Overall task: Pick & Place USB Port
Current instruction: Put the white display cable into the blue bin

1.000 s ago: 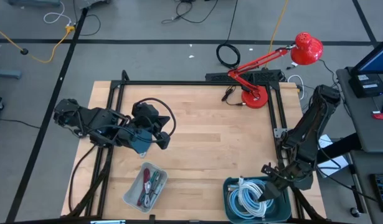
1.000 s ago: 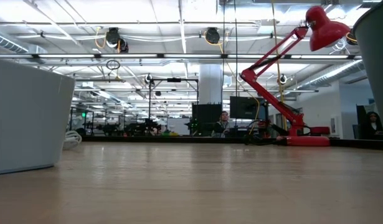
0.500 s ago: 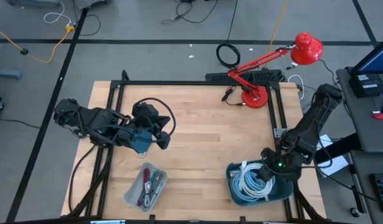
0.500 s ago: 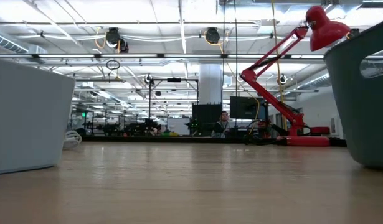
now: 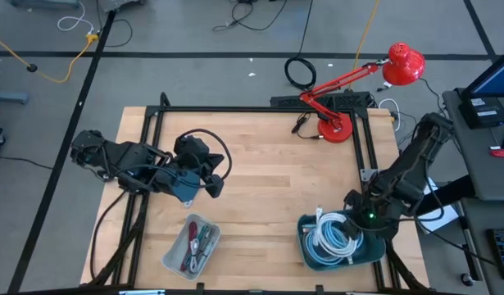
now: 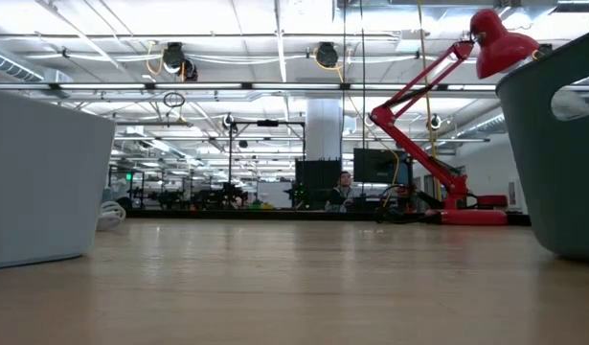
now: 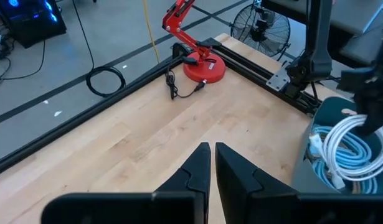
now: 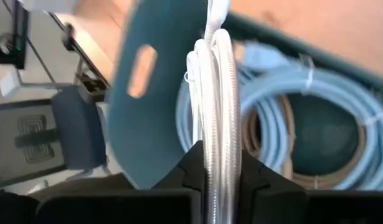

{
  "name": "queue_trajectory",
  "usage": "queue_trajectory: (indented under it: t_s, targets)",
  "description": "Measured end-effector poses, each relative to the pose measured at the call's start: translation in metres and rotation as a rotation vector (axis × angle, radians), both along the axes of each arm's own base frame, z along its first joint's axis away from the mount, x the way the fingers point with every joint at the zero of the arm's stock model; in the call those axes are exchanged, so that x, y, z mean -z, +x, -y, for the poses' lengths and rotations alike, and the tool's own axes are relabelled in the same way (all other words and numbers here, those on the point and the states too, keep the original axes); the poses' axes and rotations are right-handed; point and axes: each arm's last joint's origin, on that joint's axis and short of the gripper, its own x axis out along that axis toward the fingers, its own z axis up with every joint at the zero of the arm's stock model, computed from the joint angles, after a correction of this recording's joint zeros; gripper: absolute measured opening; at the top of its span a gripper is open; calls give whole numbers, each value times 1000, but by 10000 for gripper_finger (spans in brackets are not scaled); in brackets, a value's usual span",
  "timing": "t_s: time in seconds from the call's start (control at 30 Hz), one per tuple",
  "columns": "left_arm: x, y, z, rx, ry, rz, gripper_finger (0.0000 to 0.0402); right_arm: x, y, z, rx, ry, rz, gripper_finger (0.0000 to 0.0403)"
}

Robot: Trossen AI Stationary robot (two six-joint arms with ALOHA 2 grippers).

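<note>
A white USB cable coil (image 8: 216,87) lies over light-blue cable coils (image 8: 291,106) in a dark teal bin (image 5: 306,246) at the table's near right. My right gripper (image 5: 356,223) hangs over the bin's right part and is shut on the white coil. My left gripper (image 7: 212,150) is held above the table's left half (image 5: 204,182), shut and with nothing in it. In the low view the bin's wall (image 6: 553,144) shows at the right. My right gripper pinches the bundled strands of the white coil (image 8: 216,134) between its two fingers. The fingers come slanting down from the table's right side. The strands run on past the fingertips toward the bin's rim, and the coil's far end (image 5: 320,221) stays above the blue cables in the bin.
A grey tray (image 5: 192,244) with red and green items sits at the near edge, left of centre. A red desk lamp (image 5: 333,127) stands at the far right corner. Black frame rails (image 5: 362,156) run along the table's sides. Bare wood lies between the arms.
My right gripper has moved from the near right corner toward the far edge, tipping more steeply down. The teal bin has slid a little away from the near edge. The white coil now rises above the blue cables.
</note>
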Motion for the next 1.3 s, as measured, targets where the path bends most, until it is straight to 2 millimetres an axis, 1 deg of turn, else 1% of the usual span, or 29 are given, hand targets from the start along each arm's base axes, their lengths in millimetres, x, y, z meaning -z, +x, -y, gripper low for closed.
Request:
queue_trajectory:
  t_s: [0.1,0.2,0.3,0.53,0.7,0.77,0.97,1.1,1.2,1.3]
  targets:
    - [0,1,-2,-5,6,-4,26,-19,5,1,2,-22,-3,28]
    - [0,1,-3,-8,12,-7,26,-27,9,-1,-29,-31,-67,34]
    - [0,1,-4,-8,13,-8,26,-27,14,-8,-73,-21,-95,20]
    - [0,1,-3,-3,18,-12,26,-21,33,-26,-101,5,-30,20]
    - [0,1,-3,3,17,-16,26,-14,38,-32,-101,-12,-52,23]
    - [0,1,-3,4,18,-17,26,-12,38,-33,-101,-6,-73,42]
    - [0,1,-3,10,18,-21,26,-10,39,-33,-95,-17,-94,142]
    - [0,1,-3,21,19,-27,26,-9,39,-29,-91,-24,-133,194]
    - [0,0,-1,25,19,-27,26,-6,40,-23,-82,-47,-181,210]
    - [1,0,-1,24,20,-29,26,-3,39,-14,-86,-97,-248,212]
